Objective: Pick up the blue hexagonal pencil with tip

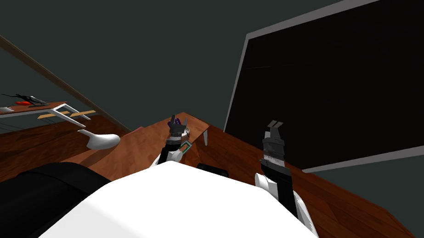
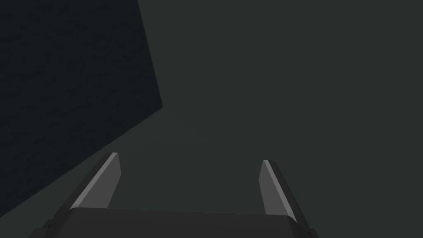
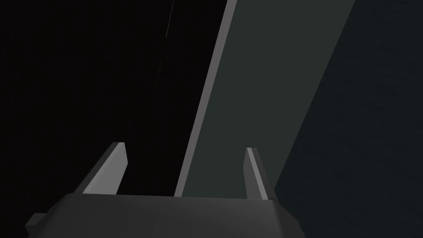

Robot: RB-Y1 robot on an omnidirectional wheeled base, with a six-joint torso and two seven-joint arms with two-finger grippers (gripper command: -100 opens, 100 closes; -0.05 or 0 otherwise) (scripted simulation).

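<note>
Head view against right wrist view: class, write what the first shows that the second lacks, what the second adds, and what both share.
First, not second: the brown wooden table, the left hand seen against its far corner, a brown shelf bearing small yellow, red and black things. Second, not first: a plain look between the light grey fingers of the right hand, which stand apart, open. Both: the right hand and the grey-framed black panel.

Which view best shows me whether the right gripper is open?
The right wrist view: the right gripper sits close, its two fingers well apart with nothing between. The head view gives it small, raised before the grey-framed black area. The left wrist view looks along the left gripper, also open.
</note>
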